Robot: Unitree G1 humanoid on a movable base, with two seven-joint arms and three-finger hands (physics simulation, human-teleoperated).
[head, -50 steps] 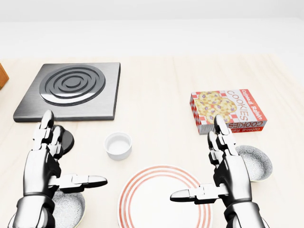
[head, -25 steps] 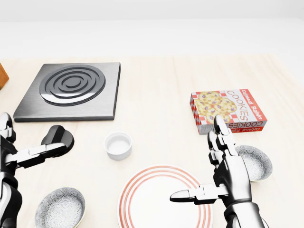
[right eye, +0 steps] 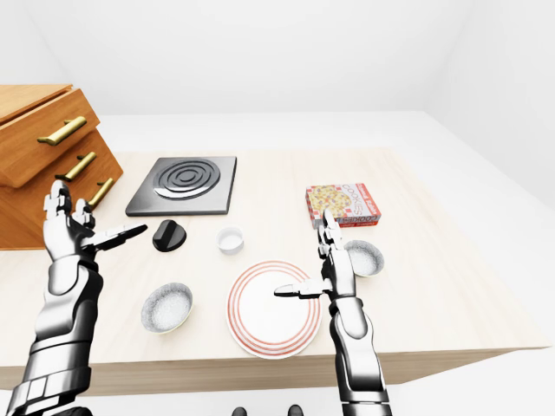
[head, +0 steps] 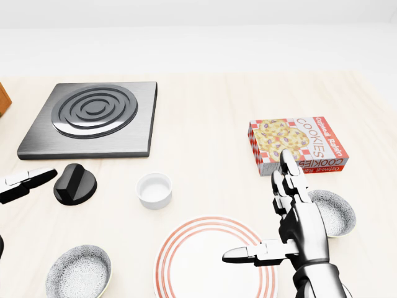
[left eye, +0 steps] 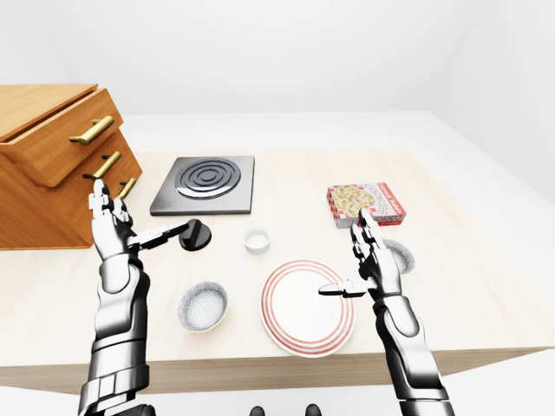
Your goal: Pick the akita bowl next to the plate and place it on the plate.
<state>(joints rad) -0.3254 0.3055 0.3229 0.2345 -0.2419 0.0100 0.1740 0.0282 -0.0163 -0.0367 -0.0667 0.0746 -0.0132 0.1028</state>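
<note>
Nearest the robot, along the desk's (head: 211,105) near edge, lies the red-ringed plate (head: 214,261), bare and ready to receive something. Two speckled bowls flank it. One speckled bowl (head: 79,271) sits toward the near left corner, apart from the plate. The other, the akita bowl (head: 335,211), rests toward the near right, just beside the plate's rim, so it is probably the one the task means.

The right hand (head: 298,233) hovers over the plate's right side with fingers spread wide and thumb stretched left, gripping nothing. It partly covers the akita bowl's left rim in the head view, a stance that suggests readiness to reach for that bowl. The left hand (left eye: 117,227) is raised over the desk's left edge, open and empty too, clear of the work.

Farther in stand a small white cup (head: 154,189) and a black knob (head: 75,184), then a box of cookies (head: 296,144) toward the right edge and a grey burner plate (head: 92,118) at left. A wooden drawer unit (left eye: 52,160) sits at the far left corner.
</note>
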